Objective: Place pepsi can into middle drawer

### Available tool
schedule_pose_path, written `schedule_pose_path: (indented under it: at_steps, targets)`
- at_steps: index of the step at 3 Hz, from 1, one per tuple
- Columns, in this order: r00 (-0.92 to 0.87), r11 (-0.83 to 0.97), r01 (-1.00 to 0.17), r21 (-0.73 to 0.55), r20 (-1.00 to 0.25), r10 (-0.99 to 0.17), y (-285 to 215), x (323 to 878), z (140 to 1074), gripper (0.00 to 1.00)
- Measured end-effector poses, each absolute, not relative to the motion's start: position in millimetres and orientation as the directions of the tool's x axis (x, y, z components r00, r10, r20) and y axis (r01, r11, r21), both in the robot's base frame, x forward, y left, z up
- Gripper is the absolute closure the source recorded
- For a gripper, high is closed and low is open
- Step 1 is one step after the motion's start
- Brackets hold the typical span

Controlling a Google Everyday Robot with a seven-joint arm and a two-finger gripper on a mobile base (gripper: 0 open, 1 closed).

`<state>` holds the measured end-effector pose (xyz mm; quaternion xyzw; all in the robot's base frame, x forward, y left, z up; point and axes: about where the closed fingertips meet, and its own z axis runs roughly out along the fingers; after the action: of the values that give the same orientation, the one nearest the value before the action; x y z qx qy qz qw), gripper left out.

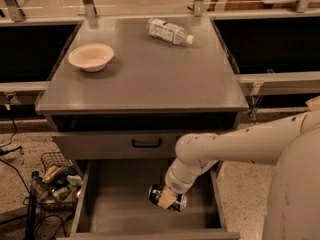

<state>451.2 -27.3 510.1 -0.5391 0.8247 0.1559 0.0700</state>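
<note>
Gripper (167, 198) holds pepsi can (155, 194) in open drawer (120, 206); grey tabletop (150, 76) w/ bowl (91, 57).

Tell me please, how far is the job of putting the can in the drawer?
Done: the drawer is open and the can is inside it. In hand: the claw grips the can, lying sideways near the floor. Left: release it and withdraw the arm.
</note>
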Motion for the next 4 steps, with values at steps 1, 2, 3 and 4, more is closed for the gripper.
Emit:
schedule_pose_path:
  at_steps: [1,2,3,4]
  targets:
    - [-0.428,0.384,-0.902,0.197,-0.304,-0.851,-33,451,498,1.0]
    - [-0.444,0.387,-0.894,0.225,-0.331,-0.833,-41,451,479,1.0]
    - [-0.466,0.389,-0.88,0.272,-0.336,-0.819,-49,449,449,1.0]
    - [-0.466,0.389,-0.88,0.272,-0.336,-0.819,-49,449,449,1.0]
